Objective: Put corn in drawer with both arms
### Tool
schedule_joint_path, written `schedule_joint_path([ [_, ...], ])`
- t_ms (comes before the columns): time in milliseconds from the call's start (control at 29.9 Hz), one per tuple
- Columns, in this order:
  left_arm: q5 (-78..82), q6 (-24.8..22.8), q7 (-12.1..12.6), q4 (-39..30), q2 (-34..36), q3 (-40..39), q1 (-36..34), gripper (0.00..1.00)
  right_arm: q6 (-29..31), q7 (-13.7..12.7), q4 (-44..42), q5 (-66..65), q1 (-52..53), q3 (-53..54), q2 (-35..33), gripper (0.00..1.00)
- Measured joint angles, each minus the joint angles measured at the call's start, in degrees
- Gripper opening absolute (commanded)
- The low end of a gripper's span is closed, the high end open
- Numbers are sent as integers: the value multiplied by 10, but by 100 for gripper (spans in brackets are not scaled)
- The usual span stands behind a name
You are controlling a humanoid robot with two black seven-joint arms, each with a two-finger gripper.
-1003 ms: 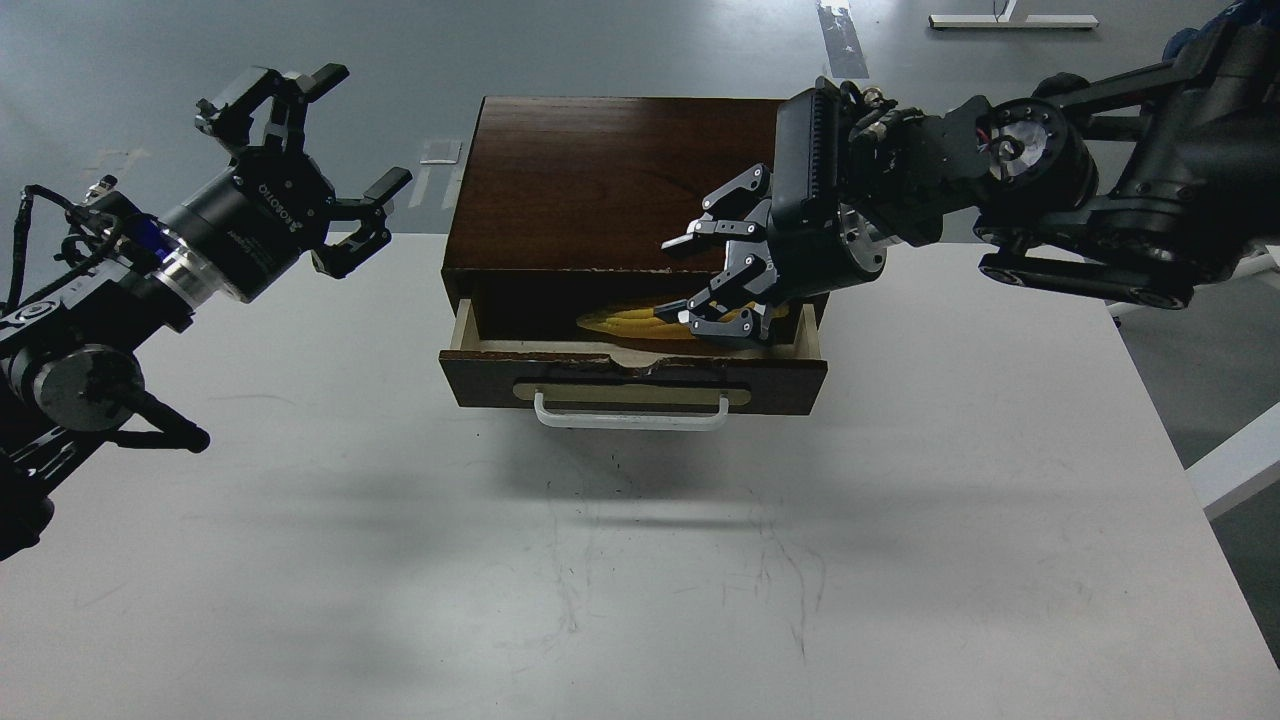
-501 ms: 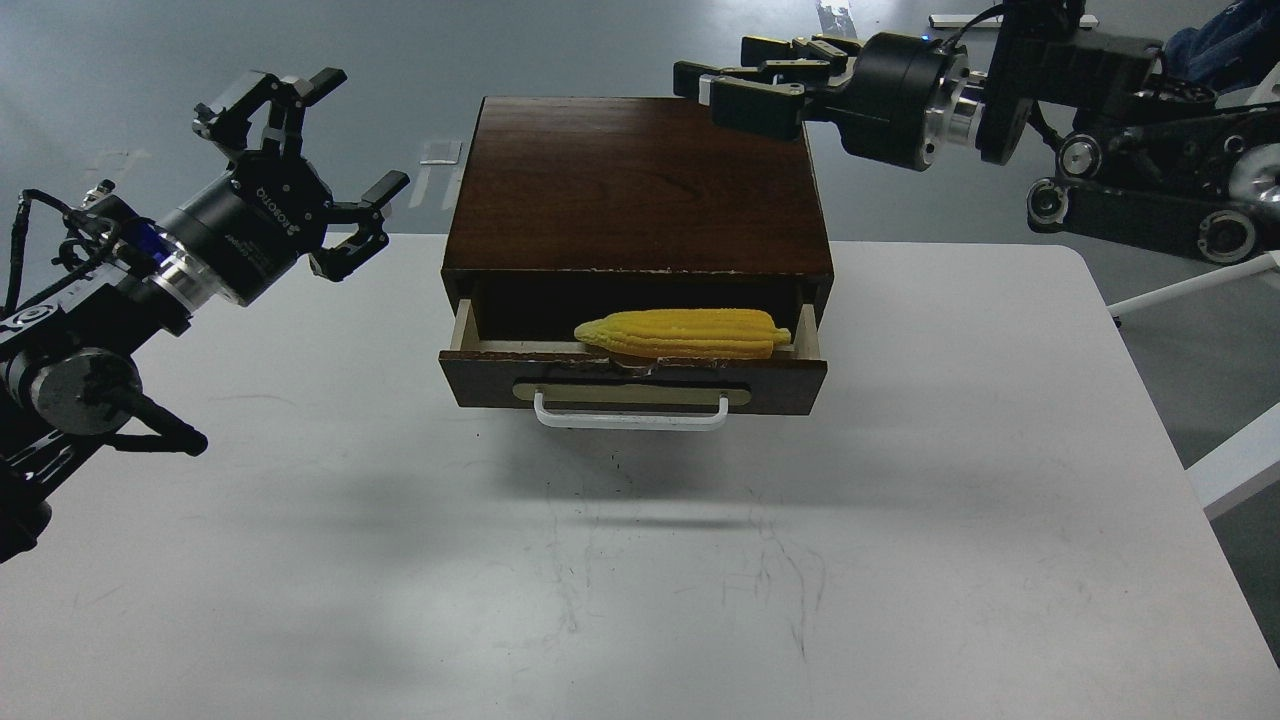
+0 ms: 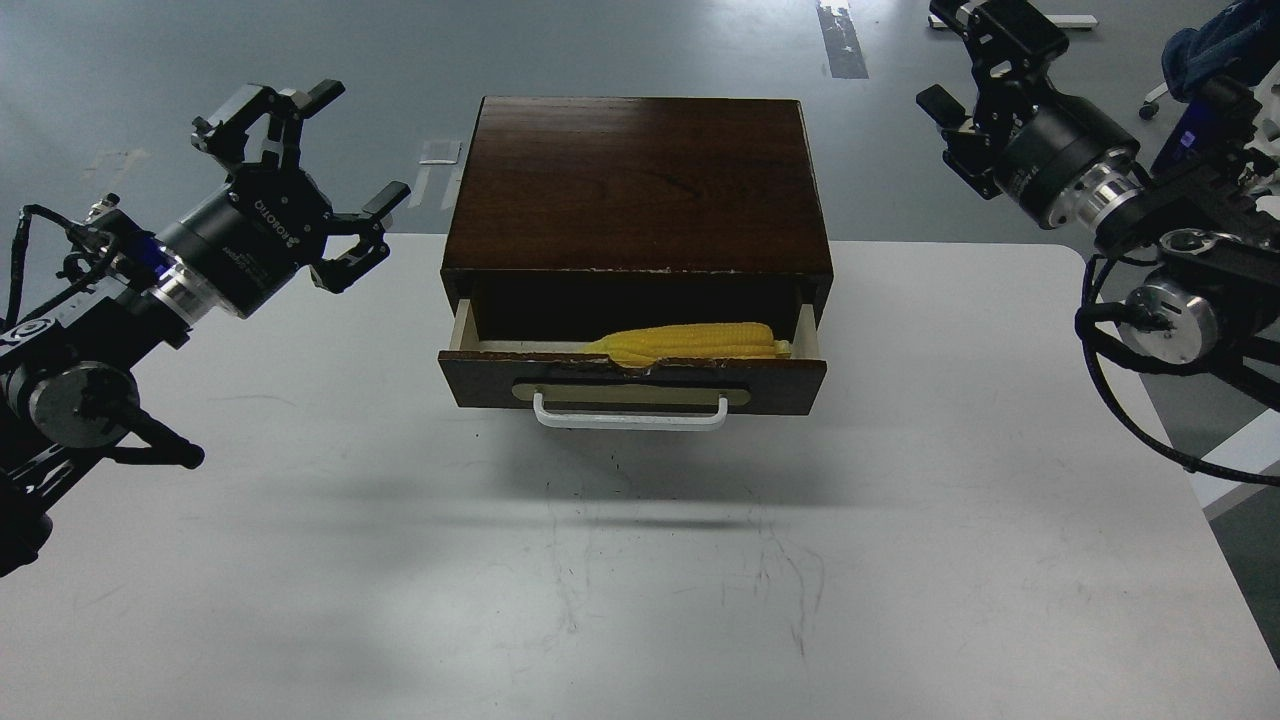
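The yellow corn (image 3: 690, 343) lies lengthwise inside the half-open drawer (image 3: 632, 380), its tip to the left, its top just above the drawer front. The drawer sits in a dark wooden box (image 3: 636, 185) at the back middle of the white table (image 3: 640, 560). My left gripper (image 3: 305, 165) is open and empty, raised left of the box. My right gripper (image 3: 965, 70) is open and empty, raised to the right of the box, well away from the drawer.
The drawer's white bar handle (image 3: 630, 412) faces me. The table's right edge (image 3: 1160, 440) runs near my right arm. Grey floor with tape marks (image 3: 840, 40) lies behind the box.
My right gripper let go of the corn in the drawer, lifted out and pulled back to the far right. The corn has settled lower in the drawer. The left arm has barely moved.
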Motion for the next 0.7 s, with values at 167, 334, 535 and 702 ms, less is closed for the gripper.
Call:
schedule_joint_path([
  [167, 0, -4, 0, -6, -1, -1, 8, 98, 72, 0, 1, 64, -95, 67, -33, 95],
  [334, 0, -14, 1, -12, -2, -1, 17, 98, 164, 0, -3, 100, -153, 84, -60, 96],
  [535, 1, -19, 1, -12, -4, -3, 27, 98, 171, 0, -15, 101, -183, 85, -59, 100],
  [702, 17, -20, 1, -13, -11, -18, 42, 98, 172, 0, -17, 101, -197, 82, -50, 100],
])
